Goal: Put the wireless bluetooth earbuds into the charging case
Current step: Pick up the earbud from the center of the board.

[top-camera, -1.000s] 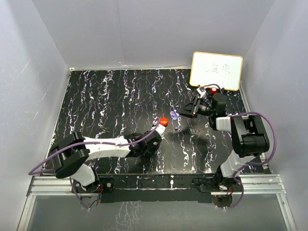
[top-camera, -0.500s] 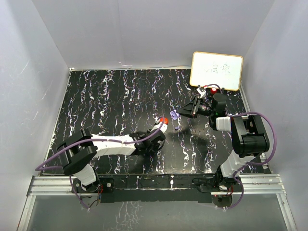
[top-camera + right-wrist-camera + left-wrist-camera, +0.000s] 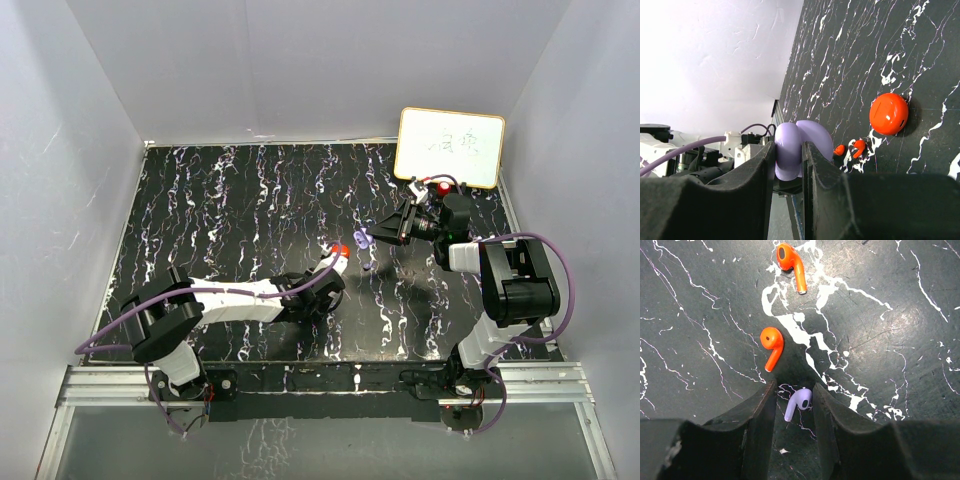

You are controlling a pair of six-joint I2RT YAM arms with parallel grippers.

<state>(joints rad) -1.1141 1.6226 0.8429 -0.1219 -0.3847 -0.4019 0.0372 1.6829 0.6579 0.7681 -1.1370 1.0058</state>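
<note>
Two arms reach over a black, white-veined table (image 3: 220, 210) in the top view. The left gripper (image 3: 335, 260) sits low beside the red case (image 3: 341, 250), which lies near the table's middle. The right gripper (image 3: 372, 238) holds the lavender case (image 3: 362, 240) just to the right of it. A whiteboard (image 3: 450, 147) leans at the far right corner; its few dark handwritten marks are too small to read.

From the left wrist, the fingers stand partly open on either side of the lavender earbud (image 3: 800, 401). It lies on the table between them, unclamped, with a gap showing on its left side. Just beyond the fingertips lies the near red earbud (image 3: 772, 342), and farther on the far red earbud (image 3: 790, 260), the two well apart.

From the right wrist, the fingers are closed on the lavender case (image 3: 815, 135), which is hinged open into two rounded lobes. Beyond them on the table sit the red case (image 3: 888, 113), shut, and close by it both red earbuds.
</note>
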